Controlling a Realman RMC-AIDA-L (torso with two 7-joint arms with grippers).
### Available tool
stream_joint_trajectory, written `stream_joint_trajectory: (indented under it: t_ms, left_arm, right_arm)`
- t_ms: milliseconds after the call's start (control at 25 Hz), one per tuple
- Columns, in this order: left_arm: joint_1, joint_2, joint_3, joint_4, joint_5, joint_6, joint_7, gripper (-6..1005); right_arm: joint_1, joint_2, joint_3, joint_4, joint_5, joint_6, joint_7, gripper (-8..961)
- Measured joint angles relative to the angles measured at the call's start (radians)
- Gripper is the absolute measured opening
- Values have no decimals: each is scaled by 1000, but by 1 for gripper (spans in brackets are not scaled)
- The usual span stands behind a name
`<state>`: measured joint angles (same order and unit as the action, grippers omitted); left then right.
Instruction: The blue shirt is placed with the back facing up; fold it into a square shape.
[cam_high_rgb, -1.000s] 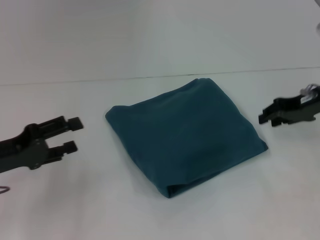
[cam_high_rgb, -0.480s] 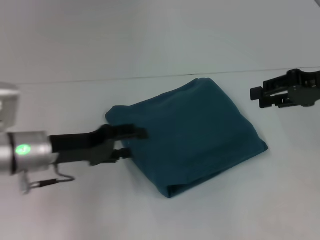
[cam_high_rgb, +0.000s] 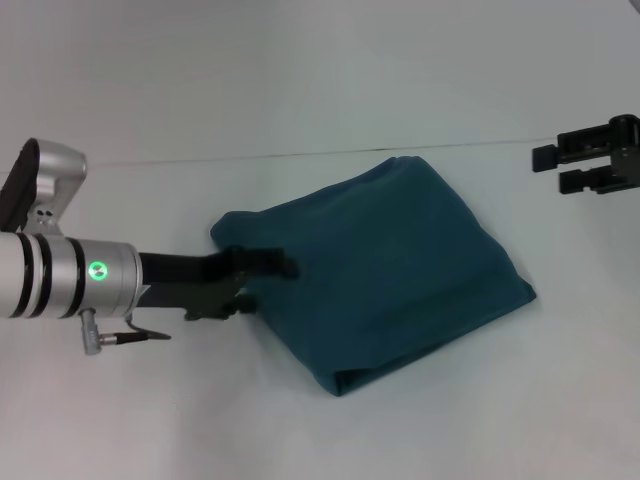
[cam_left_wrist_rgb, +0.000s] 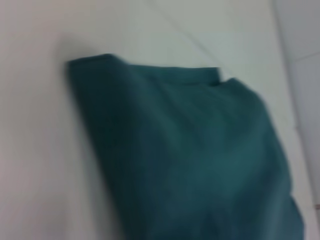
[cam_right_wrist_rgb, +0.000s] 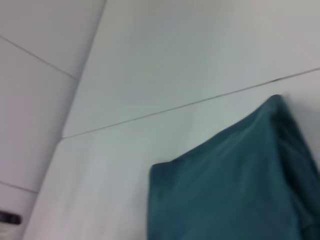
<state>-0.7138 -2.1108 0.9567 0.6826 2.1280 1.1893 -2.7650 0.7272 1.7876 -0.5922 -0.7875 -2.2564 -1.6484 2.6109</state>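
Item: my left tool (cam_high_rgb: 268, 282). It reaches in over the near-left corner of the folded cloth, its two dark fingers spread, one above the fabric edge and one just off it; I cannot tell whether either touches.

Item: the blue shirt (cam_high_rgb: 375, 270). Folded into a rough square, lying flat directly ahead of my left tool's tips and well apart from my right tool, turned cornerwise with a thick fold at its near edge.

Item: my right tool (cam_high_rgb: 575, 166). Raised off to the far right, fingers parted, holding nothing.

Item: the bench (cam_high_rgb: 150, 420). Plain white, matte, meeting another white tabletop section along a thin dark seam behind the shirt.
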Motion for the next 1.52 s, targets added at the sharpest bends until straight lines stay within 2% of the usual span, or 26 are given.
stream_joint_trajectory:
  t_ms: [360, 560, 960, 1320, 1520]
  left_arm:
    - [-16, -4, 1, -20, 47, -5, -33, 852]
    - [-21, -10, 15, -27, 48, 3, -33, 852]
    - [-63, -14, 37, -100, 49, -30, -35, 850]
    - [-169, -12, 74, -239, 49, -160, -27, 849]
    - [-163, -20, 78, -198, 48, -171, -14, 829]
  right_arm:
    - [31, -22, -11, -1, -84, 48, 48, 808]
    - [59, -30, -11, 0, -131, 55, 67, 950]
    - [79, -30, -9, 3, -146, 64, 75, 945]
    - [74, -29, -4, 5, -141, 65, 75, 945]
    - [72, -28, -2, 7, -139, 65, 75, 945]
